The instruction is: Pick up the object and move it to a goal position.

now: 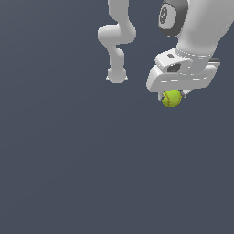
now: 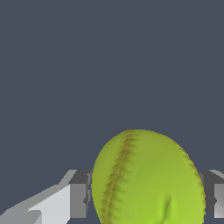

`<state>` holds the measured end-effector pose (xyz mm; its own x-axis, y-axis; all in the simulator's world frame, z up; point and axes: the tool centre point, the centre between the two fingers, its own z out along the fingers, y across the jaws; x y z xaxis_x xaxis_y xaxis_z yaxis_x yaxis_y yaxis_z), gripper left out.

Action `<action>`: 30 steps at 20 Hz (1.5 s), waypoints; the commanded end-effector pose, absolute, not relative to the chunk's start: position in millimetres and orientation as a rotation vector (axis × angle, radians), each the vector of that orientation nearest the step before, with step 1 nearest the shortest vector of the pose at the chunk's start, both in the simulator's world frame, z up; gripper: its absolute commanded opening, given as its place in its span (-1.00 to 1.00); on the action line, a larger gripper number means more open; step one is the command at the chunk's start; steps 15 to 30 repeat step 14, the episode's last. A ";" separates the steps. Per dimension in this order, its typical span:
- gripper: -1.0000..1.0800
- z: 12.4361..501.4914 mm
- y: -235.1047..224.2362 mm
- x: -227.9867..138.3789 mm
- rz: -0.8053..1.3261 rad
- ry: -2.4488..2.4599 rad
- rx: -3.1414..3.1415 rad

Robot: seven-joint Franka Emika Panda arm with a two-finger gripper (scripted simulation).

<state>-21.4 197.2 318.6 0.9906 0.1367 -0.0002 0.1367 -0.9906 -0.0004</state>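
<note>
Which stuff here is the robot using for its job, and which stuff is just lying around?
For the job:
- ball, yellow-green with reddish seams
- gripper, a finger on each side of the ball in the wrist view

Just lying about:
- nothing; only the plain grey floor and the rest of the robot's arm

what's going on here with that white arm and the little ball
A white simulated robot arm has its hand closed around a small yellow-green ball with reddish seam stitching. In the wrist view, the ball sits between the two fingers, pressed on either side. No goal marker is visible against the plain dark grey background.
</note>
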 end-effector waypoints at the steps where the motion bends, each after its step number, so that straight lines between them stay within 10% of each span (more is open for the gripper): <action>1: -1.00 333.2 202.2 -16.9 0.000 -0.214 -3.134; 30: -1.00 359.5 212.1 -6.8 0.000 -0.214 -3.134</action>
